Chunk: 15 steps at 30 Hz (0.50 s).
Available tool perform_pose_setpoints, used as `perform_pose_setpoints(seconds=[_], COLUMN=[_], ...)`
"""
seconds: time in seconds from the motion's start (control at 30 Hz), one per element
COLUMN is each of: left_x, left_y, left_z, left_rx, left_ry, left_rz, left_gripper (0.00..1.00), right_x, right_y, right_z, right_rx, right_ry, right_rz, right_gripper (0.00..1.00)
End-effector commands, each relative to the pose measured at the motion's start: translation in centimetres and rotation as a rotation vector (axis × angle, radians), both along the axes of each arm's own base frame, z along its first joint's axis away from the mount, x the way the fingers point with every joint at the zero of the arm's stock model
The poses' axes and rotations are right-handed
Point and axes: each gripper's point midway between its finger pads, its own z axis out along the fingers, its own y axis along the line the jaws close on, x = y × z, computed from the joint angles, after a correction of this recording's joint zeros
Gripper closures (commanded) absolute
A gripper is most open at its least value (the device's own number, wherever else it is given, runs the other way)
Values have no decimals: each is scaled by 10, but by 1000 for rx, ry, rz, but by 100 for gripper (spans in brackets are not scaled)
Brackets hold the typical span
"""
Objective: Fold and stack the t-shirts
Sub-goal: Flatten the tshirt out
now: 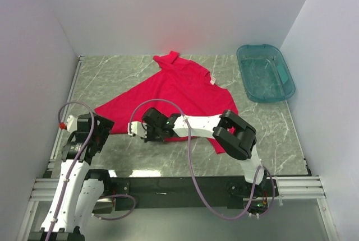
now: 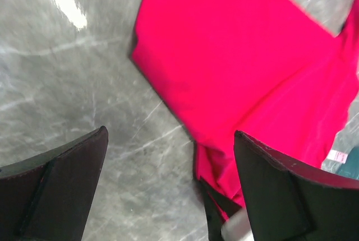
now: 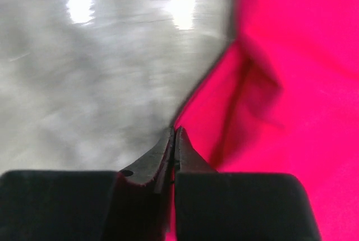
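One red t-shirt [image 1: 179,92] lies partly spread on the marble table [image 1: 269,134], collar toward the back and a folded corner pointing left. My right gripper [image 1: 150,133] reaches left to the shirt's near edge. In the right wrist view its jaws [image 3: 174,134] are pressed together at the hem of the shirt [image 3: 291,73], with red cloth showing between them. My left gripper [image 1: 102,124] is open and empty, just off the shirt's left corner. In the left wrist view [image 2: 171,157] it hangs over bare table beside the shirt [image 2: 235,56].
A teal plastic bin [image 1: 265,73] stands at the back right. White walls close in the table on the left, back and right. The right arm's forearm [image 1: 202,124] lies across the shirt's near edge. The shirt's white neck label [image 2: 336,155] faces up.
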Motion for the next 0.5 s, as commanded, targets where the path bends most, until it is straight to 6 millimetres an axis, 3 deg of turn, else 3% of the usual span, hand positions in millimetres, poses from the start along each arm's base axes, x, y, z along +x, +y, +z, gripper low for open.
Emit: perform_pose_setpoints(seconds=[0.0, 0.03, 0.07, 0.1, 0.17, 0.23, 0.3, 0.37, 0.47], left_x=[11, 13, 13, 13, 16, 18, 22, 24, 18], left_y=[-13, -13, -13, -12, -12, -12, -13, -19, -26], left_z=[-7, -9, -12, -19, -22, -26, -27, -30, -39], left_rx=[-91, -93, -93, -90, -86, -82, -88, -109, -135], left_ry=[-17, -9, 1, 28, 39, 55, 54, 62, 110], left_rz=[-3, 0, -1, 0, 2, -2, -8, -31, -59], left_gripper=[0, 0, 1, 1, 1, 1, 1, 1, 1], right_x=[-46, -77, -109, -130, -167, -196, -212, -211, -176], right_y=[3, -22, -31, -53, -69, -93, -102, -102, -84], right_z=[46, 54, 88, 93, 117, 115, 101, 86, 91], right_rx=[91, 37, 122, 105, 129, 30, -58, -65, 29], right_ry=[148, 208, 260, 281, 309, 357, 334, 322, 328], right_rz=[224, 460, 632, 750, 882, 973, 1003, 949, 789], right_gripper=[100, 100, 100, 100, 100, 100, 100, 100, 100])
